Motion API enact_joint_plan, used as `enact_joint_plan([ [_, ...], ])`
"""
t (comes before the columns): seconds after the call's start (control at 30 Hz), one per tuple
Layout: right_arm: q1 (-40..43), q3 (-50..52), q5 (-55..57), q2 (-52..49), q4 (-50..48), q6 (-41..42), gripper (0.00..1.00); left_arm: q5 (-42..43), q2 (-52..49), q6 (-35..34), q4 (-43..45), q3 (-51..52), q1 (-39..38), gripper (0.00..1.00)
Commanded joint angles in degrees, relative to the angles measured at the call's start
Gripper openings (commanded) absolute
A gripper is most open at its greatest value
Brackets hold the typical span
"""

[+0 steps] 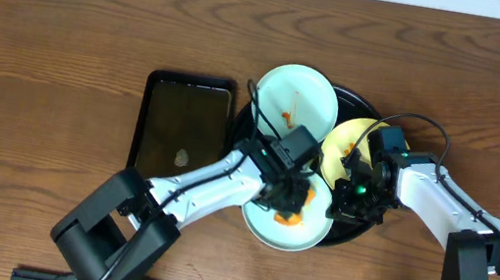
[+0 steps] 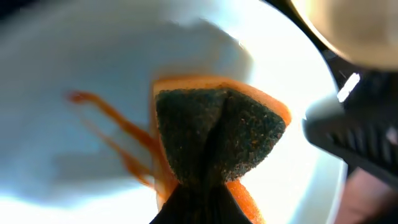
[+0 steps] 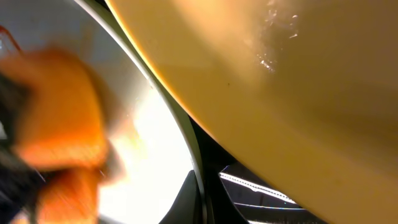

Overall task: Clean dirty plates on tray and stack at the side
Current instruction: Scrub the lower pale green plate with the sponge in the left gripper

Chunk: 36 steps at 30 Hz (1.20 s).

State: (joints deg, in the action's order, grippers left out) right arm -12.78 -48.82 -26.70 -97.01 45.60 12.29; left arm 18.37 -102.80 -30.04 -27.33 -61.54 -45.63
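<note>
The round black tray [image 1: 376, 117] holds three plates. One aqua plate [image 1: 309, 89] with a small sauce smear lies at the back, and the pale yellow plate [image 1: 341, 139] lies to the right. The near aqua plate [image 1: 267, 224] has orange-brown streaks [image 2: 102, 115]. My left gripper [image 1: 291, 196] is shut on an orange sponge with a dark scouring face [image 2: 217, 134], pressed onto this plate [image 2: 93, 68]. My right gripper [image 1: 353, 193] is shut on this plate's right rim [image 3: 189, 140], one finger inside and one under it [image 3: 208, 186]. The yellow plate [image 3: 292, 81] overlaps above.
A smaller rectangular dark tray [image 1: 185, 122] with a small wet patch lies left of the round tray on the wooden table [image 1: 45, 50]. The two arms meet closely over the near plate.
</note>
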Motion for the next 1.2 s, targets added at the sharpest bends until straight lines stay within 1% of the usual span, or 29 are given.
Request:
enact_joint_plan([
  [0.0,-0.4,-0.5,0.3,-0.1,0.5,-0.1,0.01,-7.5,-0.9,-0.3,-0.6,-0.6,3.0,0.08],
  [0.07,-0.5,-0.5,0.3,-0.1,0.5,-0.1,0.01,-9.1,-0.9,-0.3,-0.7,-0.6,3.8,0.08],
  [0.27,-0.4,-0.5,0.3,-0.1,0.9,-0.1,0.01,-10.3,-0.9,0.2,-1.1,-0.6,5.8,0.08],
  [0.47,-0.4,-0.5,0.3,-0.1,0.9,-0.1,0.01,-10.6,-0.9,0.4,-5.1,-0.6,8.3,0.08],
  [0.63,-0.4,-0.5,0.3,-0.1,0.9,-0.1,0.01,-10.4,-0.1,0.4,-7.2,-1.4,12.7,0.07],
  [0.7,-0.4,-0.5,0.3,-0.1,0.8,-0.1,0.01,-9.4,1.2,0.8,-7.4,-1.7,14.1,0.08],
  [0.77,-0.4,-0.5,0.3,-0.1,0.6,-0.1,0.01,-6.0,3.7,3.2,-7.3,-1.9,15.1,0.08],
  [0.8,-0.4,-0.5,0.3,-0.1,0.4,-0.1,0.01,-3.7,6.5,4.8,-7.4,-1.9,15.3,0.08],
  [0.9,-0.4,-0.5,1.4,-0.1,0.2,-0.1,0.01,-3.8,11.6,6.2,-8.4,-1.9,15.3,0.08],
  [0.97,-0.4,-0.5,2.4,-0.1,0.2,-0.1,0.01,-5.0,14.6,6.6,-9.2,-1.9,15.3,0.08],
  [1.0,-0.4,-0.5,2.8,-0.1,0.2,-0.1,0.01,-8.1,16.9,6.7,-10.6,-1.9,15.3,0.08],
  [1.1,-0.4,-0.5,2.7,-0.1,0.1,-0.1,0.01,-14.8,18.9,6.7,-13.4,-1.9,15.5,0.08],
  [1.13,-0.4,-0.5,2.7,-0.1,0.1,-0.1,0.02,-16.4,19.1,6.7,-14.2,-1.9,15.7,0.08],
  [1.17,-0.4,-0.5,2.7,-0.1,0.1,-0.1,0.18,-18.3,19.1,6.7,-15.6,-1.8,16.4,0.08],
])
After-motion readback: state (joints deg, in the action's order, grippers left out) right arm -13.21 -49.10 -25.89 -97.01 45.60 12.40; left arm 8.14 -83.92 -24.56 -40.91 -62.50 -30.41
